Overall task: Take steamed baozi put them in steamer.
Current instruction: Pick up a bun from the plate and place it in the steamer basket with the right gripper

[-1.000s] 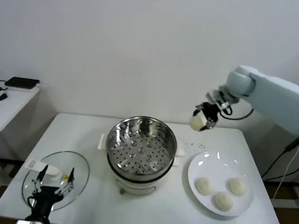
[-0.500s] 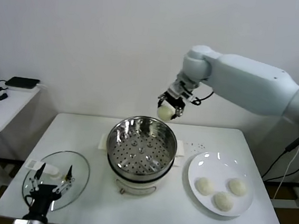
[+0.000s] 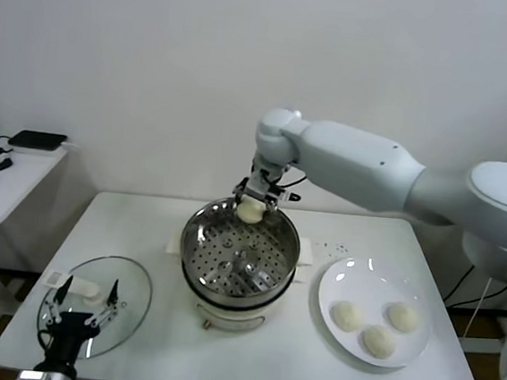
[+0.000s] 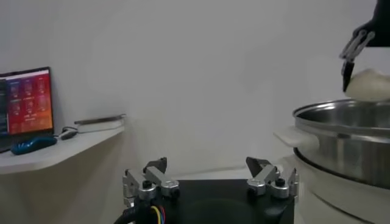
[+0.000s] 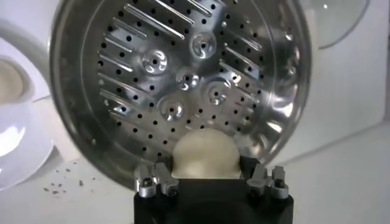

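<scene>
In the head view my right gripper [image 3: 251, 204] is shut on one off-white baozi [image 3: 250, 211], holding it just above the far rim of the shiny steamer [image 3: 225, 293]. The right wrist view has that baozi [image 5: 205, 149] between my right gripper's [image 5: 206, 165] fingers, over the perforated tray [image 5: 122, 91]. Three more baozi [image 3: 346, 316] [image 3: 378, 341] [image 3: 403, 316] lie on the white plate [image 3: 362, 277]. My left gripper [image 3: 83, 310] hangs open and idle at the front left, over the glass lid; in its own view its fingers [image 4: 152, 176] stand wide apart with nothing between them.
A round glass lid [image 3: 135, 300] lies on the white table to the steamer's left. A side desk [image 3: 3, 175] with a mouse and a black box stands at far left. Dark crumbs [image 3: 338, 248] dot the table behind the plate.
My right arm has swung left from above the plate's far side to the steamer's far rim, carrying the baozi and lowering it. The left arm has stayed put.
</scene>
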{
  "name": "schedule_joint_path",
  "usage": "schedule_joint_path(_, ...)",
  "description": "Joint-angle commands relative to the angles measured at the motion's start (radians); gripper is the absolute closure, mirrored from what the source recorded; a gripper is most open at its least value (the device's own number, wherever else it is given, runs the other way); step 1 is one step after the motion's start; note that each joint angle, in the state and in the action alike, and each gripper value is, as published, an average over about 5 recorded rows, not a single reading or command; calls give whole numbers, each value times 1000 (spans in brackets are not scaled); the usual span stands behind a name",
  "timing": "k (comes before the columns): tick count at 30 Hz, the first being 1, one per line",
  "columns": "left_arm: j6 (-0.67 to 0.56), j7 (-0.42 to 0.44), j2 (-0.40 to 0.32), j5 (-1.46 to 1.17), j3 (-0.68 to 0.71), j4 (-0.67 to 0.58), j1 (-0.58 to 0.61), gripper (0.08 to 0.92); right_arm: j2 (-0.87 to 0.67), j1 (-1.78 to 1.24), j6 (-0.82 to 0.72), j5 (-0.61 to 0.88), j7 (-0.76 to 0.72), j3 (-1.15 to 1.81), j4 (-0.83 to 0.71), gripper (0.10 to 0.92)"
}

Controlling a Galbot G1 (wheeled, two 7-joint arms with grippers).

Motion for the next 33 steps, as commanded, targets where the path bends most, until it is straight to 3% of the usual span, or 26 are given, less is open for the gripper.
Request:
schedule_joint_path(1,3,-1,1,-2,0,4,-2,177,40,-83,53,-120,3,28,-23,321)
schedule_joint_path(23,3,-1,-1,1,6,17,-6,177,66,-142,125,-247,17,95,-101,317)
schedule_joint_path(33,4,-1,-4,-1,6,16,-5,177,67,-151,143,-261,24,114,-101,210)
